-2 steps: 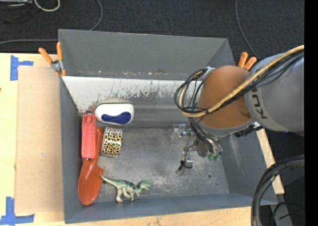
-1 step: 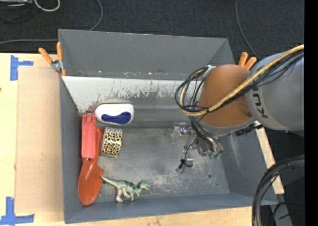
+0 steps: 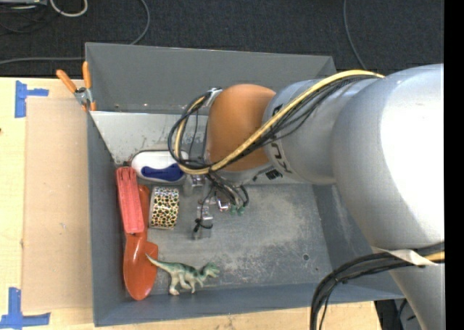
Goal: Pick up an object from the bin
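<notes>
Where the bin (image 3: 217, 75) meets its left wall lies a red spatula (image 3: 131, 205); next a leopard-print roll (image 3: 164, 208), white-blue dish (image 3: 156, 167) behind it, green dino (image 3: 185, 274) nr front wall. Claw (image 3: 202, 227) sits just right of the roll, low over bare floor; spread or pressed together, can't tell.

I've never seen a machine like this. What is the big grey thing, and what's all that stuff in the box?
The big grey thing is a robot arm, reaching in from the right. One camera looks down from above. The orange cover is part of the robot. At its end is a small tool for grabbing, low over the bare floor of the grey metal bin. Left of it lie a leopard-print roll, a long red spoon and a white and blue thing. In front lies a green toy dinosaur. The tool seems to hold nothing.
</notes>
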`<state>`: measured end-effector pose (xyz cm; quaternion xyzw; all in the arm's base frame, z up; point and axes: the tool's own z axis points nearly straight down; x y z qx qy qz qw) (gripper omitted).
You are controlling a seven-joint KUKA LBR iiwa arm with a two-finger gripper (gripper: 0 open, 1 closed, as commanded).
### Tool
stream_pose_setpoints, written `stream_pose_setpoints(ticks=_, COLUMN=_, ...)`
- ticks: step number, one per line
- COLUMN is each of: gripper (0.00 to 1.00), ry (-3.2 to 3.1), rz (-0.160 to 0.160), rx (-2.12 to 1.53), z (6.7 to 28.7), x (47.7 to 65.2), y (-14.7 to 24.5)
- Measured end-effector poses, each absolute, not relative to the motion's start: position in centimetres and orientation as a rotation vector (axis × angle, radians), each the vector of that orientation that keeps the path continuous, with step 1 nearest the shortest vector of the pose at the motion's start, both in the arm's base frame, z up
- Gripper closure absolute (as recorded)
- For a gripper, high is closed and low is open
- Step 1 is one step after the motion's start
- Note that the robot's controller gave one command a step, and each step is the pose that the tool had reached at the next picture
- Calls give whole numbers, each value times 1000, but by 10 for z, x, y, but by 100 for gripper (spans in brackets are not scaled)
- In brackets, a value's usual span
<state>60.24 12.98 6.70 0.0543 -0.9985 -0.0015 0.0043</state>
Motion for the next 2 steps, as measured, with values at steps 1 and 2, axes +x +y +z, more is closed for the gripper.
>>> stream_pose_setpoints(ticks=1, gripper=0, ry=-3112, rz=5, rx=390, z=153, x=498, y=110)
stream_pose_setpoints(ticks=2, gripper=0, ry=-3111, rz=-4, rx=389, z=99, x=591, y=186)
